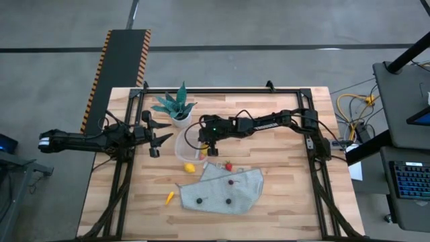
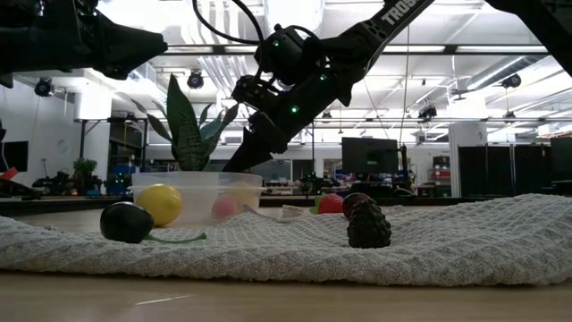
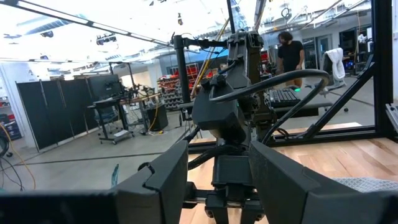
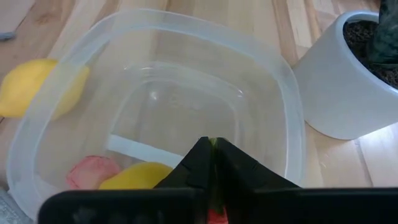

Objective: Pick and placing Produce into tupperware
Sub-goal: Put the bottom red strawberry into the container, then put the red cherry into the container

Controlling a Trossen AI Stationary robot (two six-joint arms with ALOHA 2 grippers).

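Observation:
The clear tupperware stands on the table beside the white plant pot. A pink-red piece and a yellow piece lie on its floor. My right gripper hangs over the tupperware, shut on a small red piece. A yellow lemon lies just outside the tupperware's near wall. A red berry sits at the edge of a grey cloth, and dark berries rest on that cloth. An orange-yellow piece lies on the wood. My left gripper is open, left of the tupperware. My right gripper pinches a small red piece with a green top between its two fingers. The fingers slant down into the tupperware's mouth from the table's right side. The piece is lifted clear of the tupperware's floor.
A spiky green plant in the white pot stands at the tupperware's far side. In the low view a dark round berry, a blackberry and a red piece lie on or near the cloth. A person stands in the room beyond.

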